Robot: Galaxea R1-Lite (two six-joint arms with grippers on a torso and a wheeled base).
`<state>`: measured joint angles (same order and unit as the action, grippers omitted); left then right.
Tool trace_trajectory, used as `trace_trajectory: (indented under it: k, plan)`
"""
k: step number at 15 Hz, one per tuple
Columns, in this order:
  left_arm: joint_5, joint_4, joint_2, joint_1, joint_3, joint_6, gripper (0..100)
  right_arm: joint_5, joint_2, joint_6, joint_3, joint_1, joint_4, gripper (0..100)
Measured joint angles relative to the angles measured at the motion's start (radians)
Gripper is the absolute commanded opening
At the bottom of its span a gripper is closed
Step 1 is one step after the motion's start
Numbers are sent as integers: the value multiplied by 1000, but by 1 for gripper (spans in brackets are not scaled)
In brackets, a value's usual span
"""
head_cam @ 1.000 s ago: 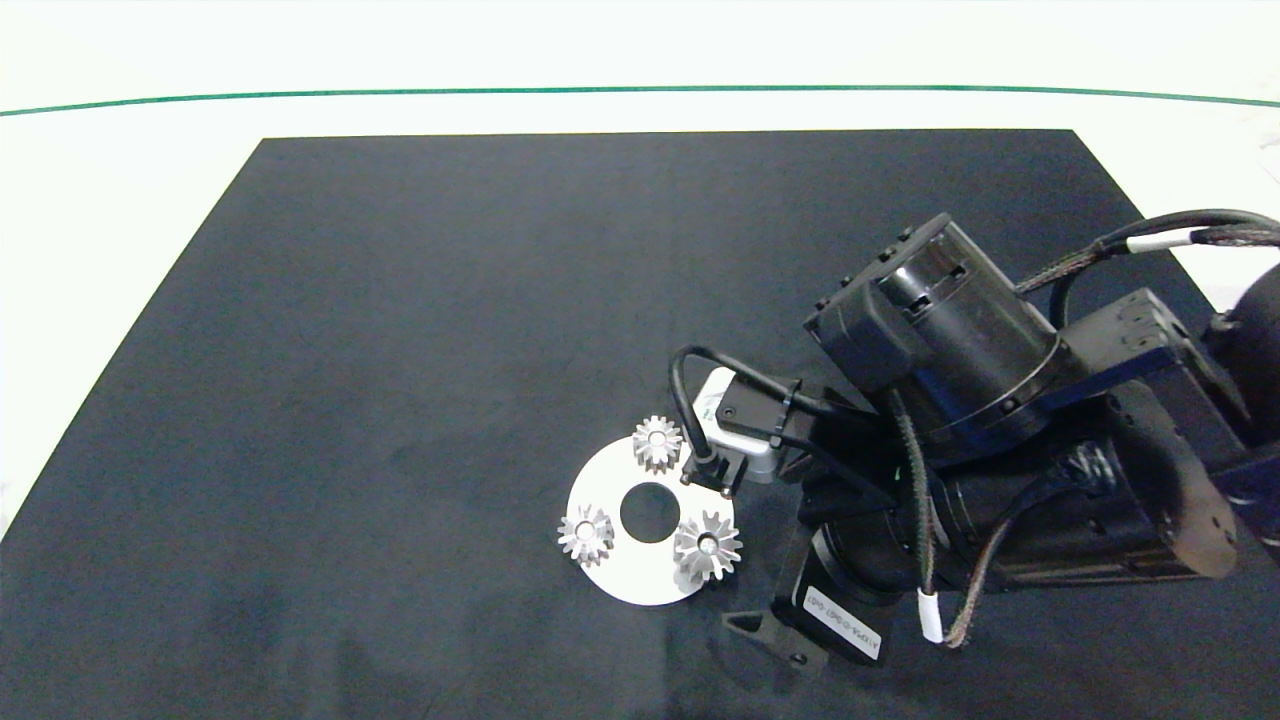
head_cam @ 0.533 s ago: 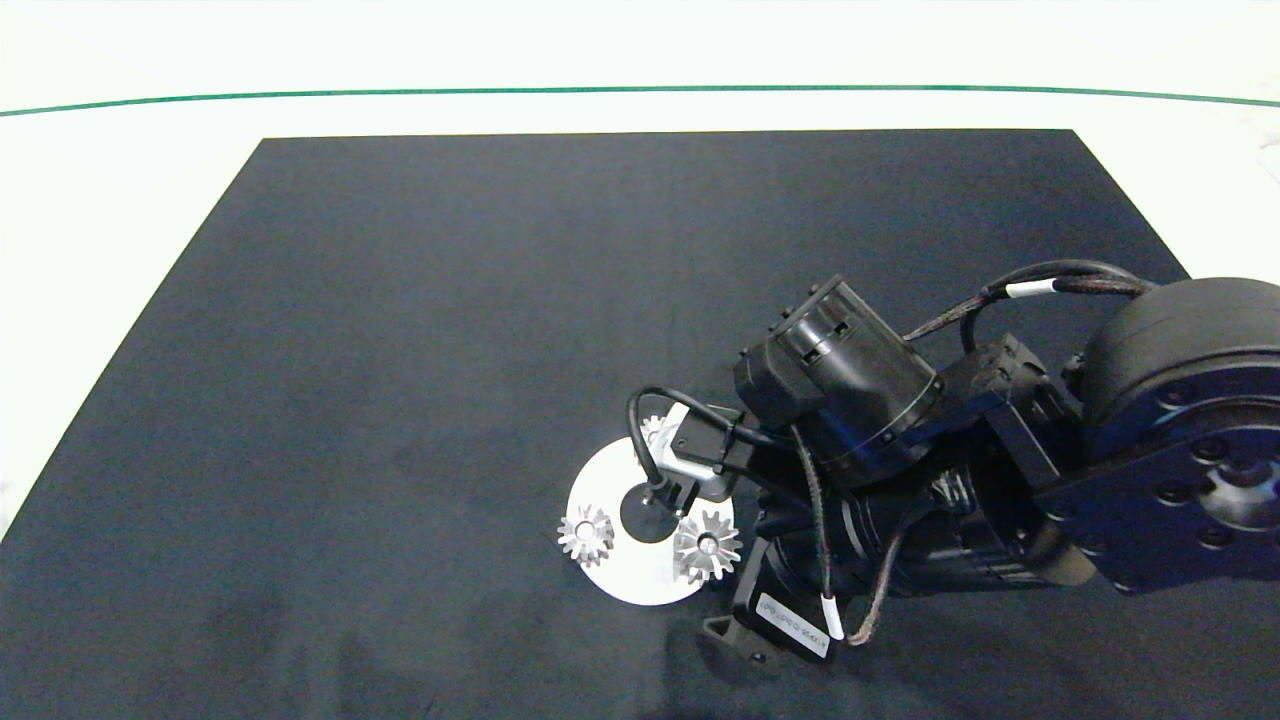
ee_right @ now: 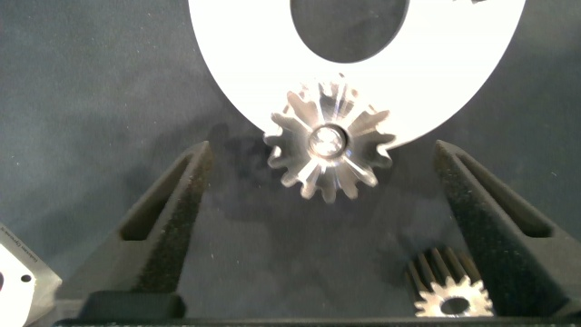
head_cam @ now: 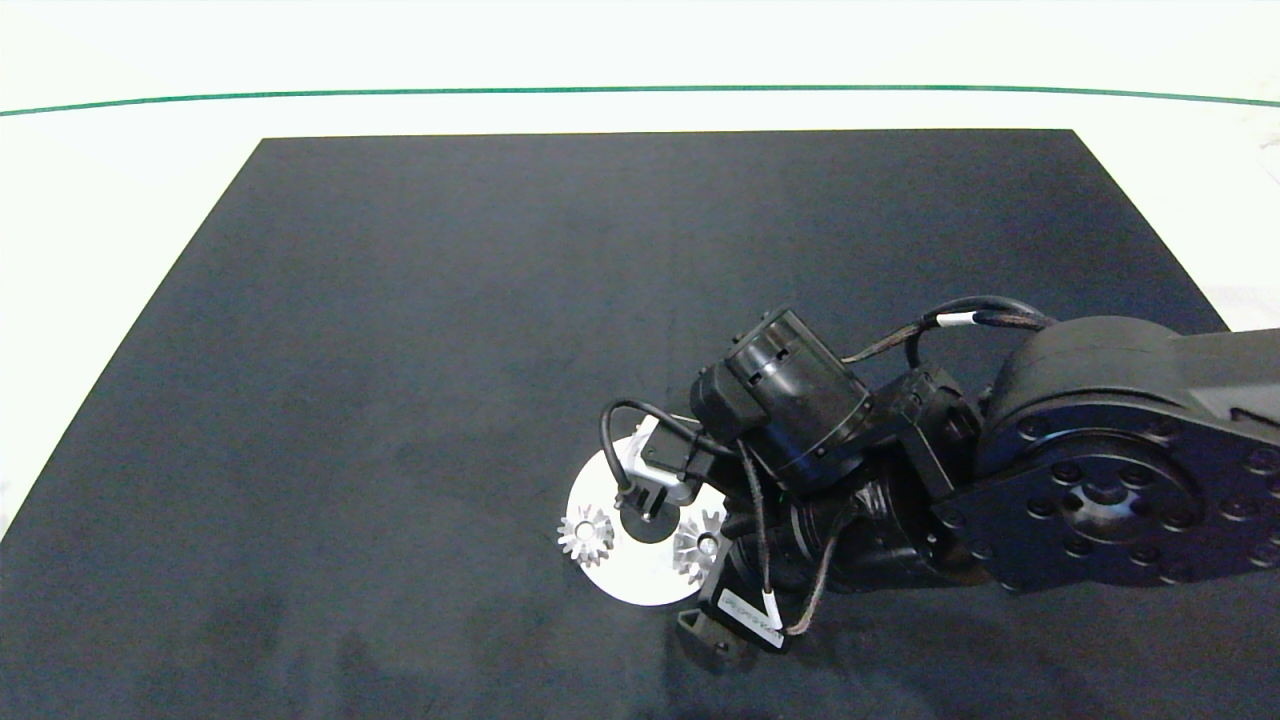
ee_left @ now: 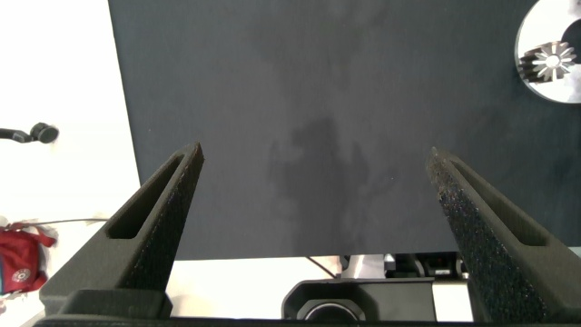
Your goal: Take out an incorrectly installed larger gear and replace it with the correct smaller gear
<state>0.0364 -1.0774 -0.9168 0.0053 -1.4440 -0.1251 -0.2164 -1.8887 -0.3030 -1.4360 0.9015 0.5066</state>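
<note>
While the larger gear [ee_right: 330, 142] is sitting on the rim of the white ring plate [ee_right: 236, 73], at about four o'clock from the plate's centre hole in the head view [head_cam: 697, 545], the right gripper [ee_right: 322, 195] is hanging directly over it with its fingers spread wide, one to each side. The gear is lying flat, its axis upright, roughly centred in the gap, so a descent and squeeze looks like the coming move. A smaller gear [ee_right: 449, 291] is lying loose on the dark mat [head_cam: 400, 350] just beside one finger. Another small gear [head_cam: 586, 534] is sitting at eight o'clock on the plate. The left gripper [ee_left: 313, 191] is waiting wide open, well apart.
</note>
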Motion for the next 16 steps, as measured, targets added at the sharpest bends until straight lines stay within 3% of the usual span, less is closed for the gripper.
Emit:
trace_trajectory:
  k: [9,12,16]
  plan:
    - [1,16,5,0,-4,-2,100,0,-29,0,6,-14,-54,76]
    - [0,24,13,-1,-3,-3,100,0,-36,-25,6,-16,-55,70]
    - [0,27,17,-2,-3,-3,100,1,-44,-27,6,-17,-66,61]
